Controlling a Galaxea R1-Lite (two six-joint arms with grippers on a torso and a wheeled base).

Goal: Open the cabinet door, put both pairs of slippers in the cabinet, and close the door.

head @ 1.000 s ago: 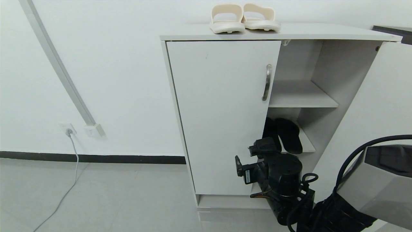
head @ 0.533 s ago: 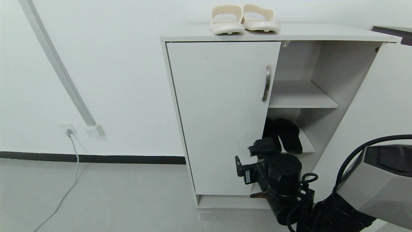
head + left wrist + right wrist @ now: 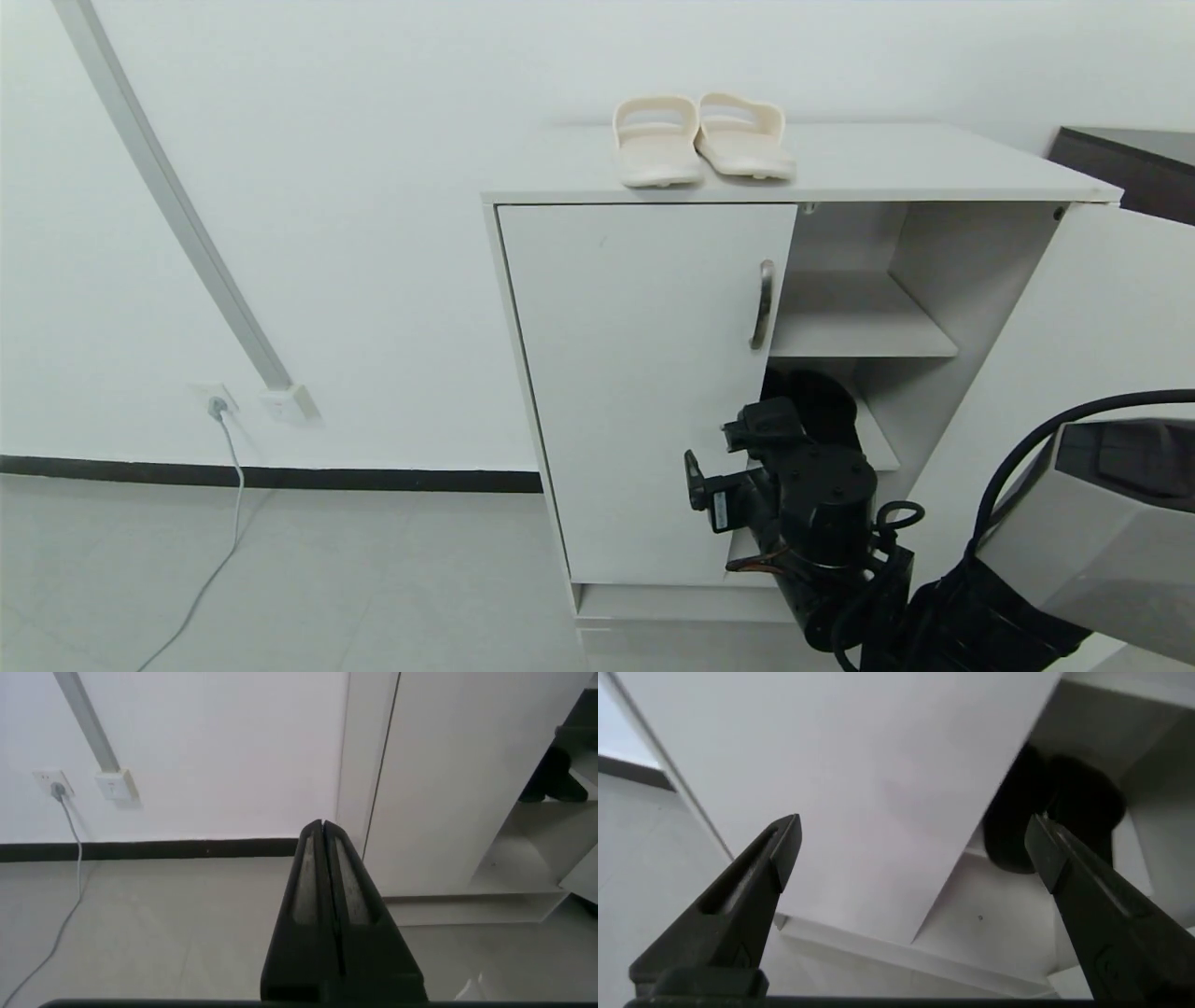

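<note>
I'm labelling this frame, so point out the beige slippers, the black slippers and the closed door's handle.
beige slippers (image 3: 657,164): head view, near end of the left slipper's sole.
black slippers (image 3: 831,399): head view, upper surface of the right slipper.
door handle (image 3: 764,304): head view, middle of the bar.

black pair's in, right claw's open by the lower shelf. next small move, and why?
Probably lift the right claw up toward the beige slippers on the cabinet top. The black slippers already lie on the lower shelf, the claw is open and empty, and the right door stands open, so the beige pair is what's left.
</note>
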